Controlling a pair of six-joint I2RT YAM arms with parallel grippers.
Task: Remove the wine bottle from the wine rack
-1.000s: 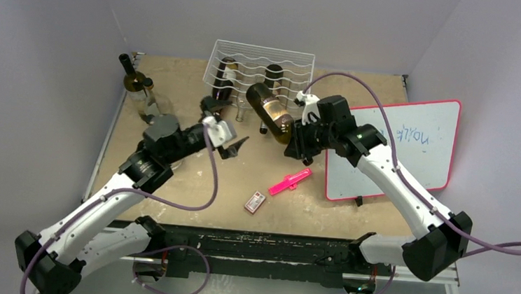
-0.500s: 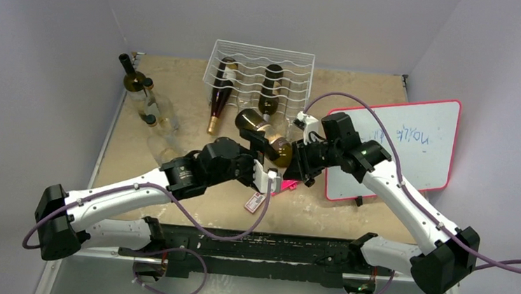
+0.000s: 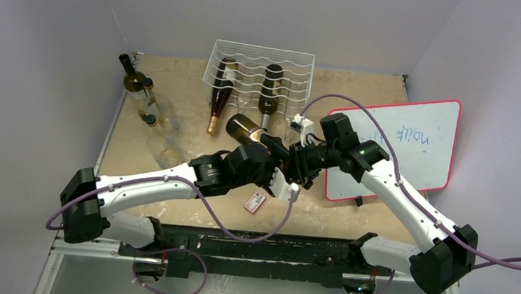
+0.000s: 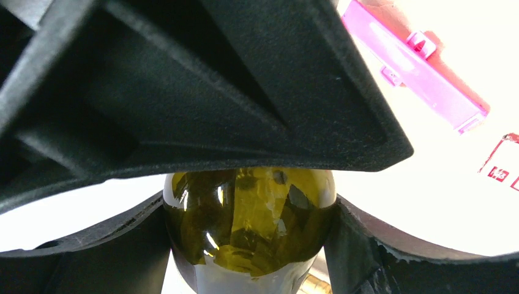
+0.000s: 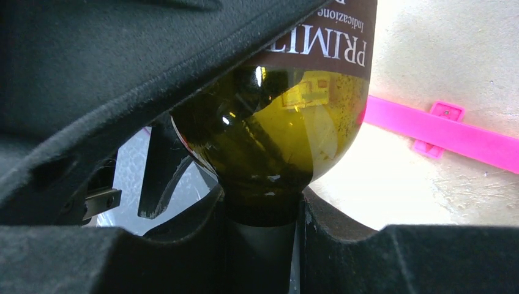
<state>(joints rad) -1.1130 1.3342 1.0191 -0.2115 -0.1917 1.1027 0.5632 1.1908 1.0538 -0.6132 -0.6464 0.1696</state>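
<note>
The wine bottle (image 3: 244, 127), dark olive glass with a brown label, hangs in the air in front of the white wire wine rack (image 3: 260, 66), base toward the rack. My right gripper (image 3: 299, 161) is shut on its neck, as the right wrist view (image 5: 263, 242) shows below the bottle's shoulder (image 5: 275, 141). My left gripper (image 3: 271, 160) is closed round the bottle's body near the shoulder. In the left wrist view (image 4: 248, 251) the glass (image 4: 248, 214) fills the gap between both fingers. Two other bottles (image 3: 223, 88) (image 3: 271, 88) lie in the rack.
A dark bottle (image 3: 135, 79) and clear bottles (image 3: 158, 114) stand at the far left. A pink-framed whiteboard (image 3: 401, 147) lies on the right. A pink plastic piece (image 5: 440, 130) and a small card (image 3: 255, 201) lie on the table under the arms.
My left arm swung in from the left and closed on the bottle's body. The bottle, held by my right gripper, moved toward me, away from the rack.
</note>
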